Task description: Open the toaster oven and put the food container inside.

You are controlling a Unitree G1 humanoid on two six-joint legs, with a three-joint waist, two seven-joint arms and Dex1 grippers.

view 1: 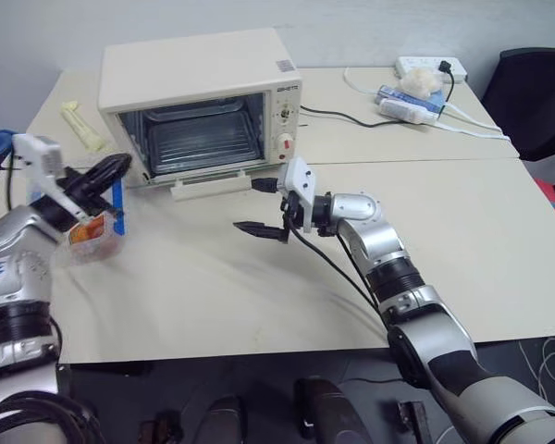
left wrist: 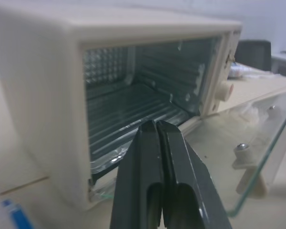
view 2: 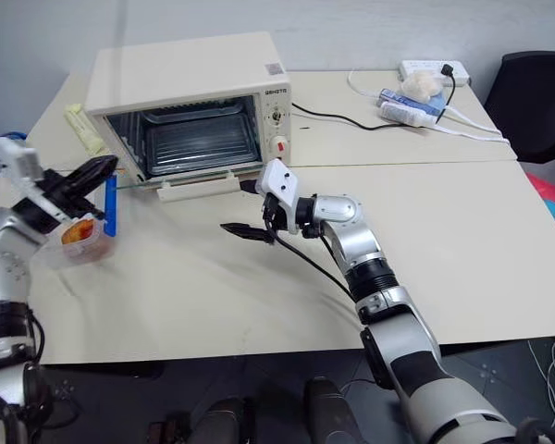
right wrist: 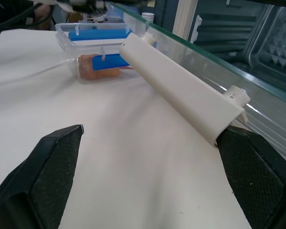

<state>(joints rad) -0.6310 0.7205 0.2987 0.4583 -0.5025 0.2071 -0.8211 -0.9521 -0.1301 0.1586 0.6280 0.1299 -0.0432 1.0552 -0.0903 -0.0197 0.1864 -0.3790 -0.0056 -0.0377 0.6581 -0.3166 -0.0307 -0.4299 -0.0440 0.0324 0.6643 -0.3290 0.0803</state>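
Looking down on a pale table (view 1: pixel 444 240) with the oven (view 1: pixel 194 69) at its far left, front facing the robot. Found open: glass door (right wrist: pixel 219 62) tilted partway down toward the near side, white handle (view 1: pixel 213 183) along its front edge, wire rack (view 1: pixel 199 139) bare inside, red knob (view 1: pixel 287 143) on the right panel.

Right gripper (view 1: pixel 264 205) reaching in from the right, pointing left, level with the tabletop, just in front of the oven's right corner. Released, black fingers (right wrist: pixel 38 181) spread wide with nothing between them but table. Upper finger just beside the right end of the handle; cannot tell whether touching. Seen from the right wrist, handle running away at a slant, with the glass edge behind it.

Left gripper (view 1: pixel 111 168) hanging to the left of the oven, near the door's left corner, aimed toward the cavity. Clenched: fingers (left wrist: pixel 148 191) pressed together in the left wrist view, nothing visible between them.

Container (view 1: pixel 94 233) outside the oven, directly under the left gripper, at the table's left edge, orange food showing through the clear wall, blue clip (view 1: pixel 118 208) on the side nearer the oven. Not gripped, merely below the fingers.

Further off: yellowish strip (view 1: pixel 81 125) left of the oven, white power strip (view 1: pixel 430 67) with cables at the far right, black chair (view 1: pixel 536 92) beyond the table's right corner.
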